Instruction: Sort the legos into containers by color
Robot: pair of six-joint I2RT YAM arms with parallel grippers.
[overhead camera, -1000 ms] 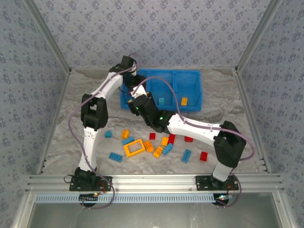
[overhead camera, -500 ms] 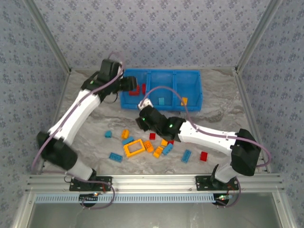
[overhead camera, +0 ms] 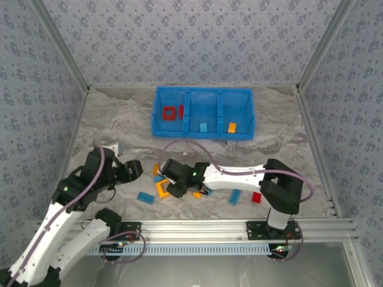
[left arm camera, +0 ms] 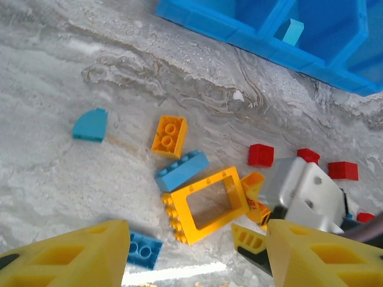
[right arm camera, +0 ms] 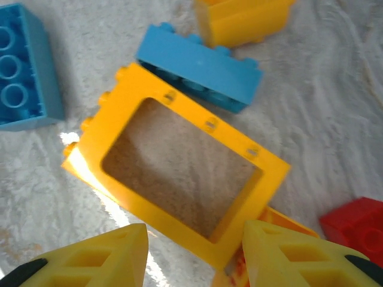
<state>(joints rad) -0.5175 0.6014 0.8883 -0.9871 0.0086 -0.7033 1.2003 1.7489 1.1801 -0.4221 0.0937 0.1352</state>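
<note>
The yellow frame [right arm camera: 197, 122] lies flat on the marbled table [right arm camera: 335, 89], and its near bar runs between the fingers [right arm camera: 90, 263] of the right gripper [right arm camera: 194, 230]. These stand apart, one on each side of that bar; whether they press on it cannot be told. Just past the frame's far bar, ahead of the fingertips, lies a long light blue brick [right arm camera: 200, 69], and beyond that an orange brick [right arm camera: 242, 21]. To the left of the fingers in the wrist view sits a wider light blue brick [right arm camera: 24, 72]; to their right is a red brick [right arm camera: 356, 230], apart from the frame.

The left gripper [left arm camera: 197, 239] hangs above the table with its own fingers wide apart and nothing between them. The wider light blue brick lies just beside one fingertip. The yellow frame is straight ahead between the two tips. A teal quarter-round brick [left arm camera: 91, 125] lies further ahead and to the left, on its own.

Far ahead of both pairs of fingers stands the blue tray [overhead camera: 191, 135]. Its left compartment holds a red frame [overhead camera: 170, 112], the middle one a small light blue piece [overhead camera: 203, 127], and the right one a small orange piece [overhead camera: 231, 127].
</note>
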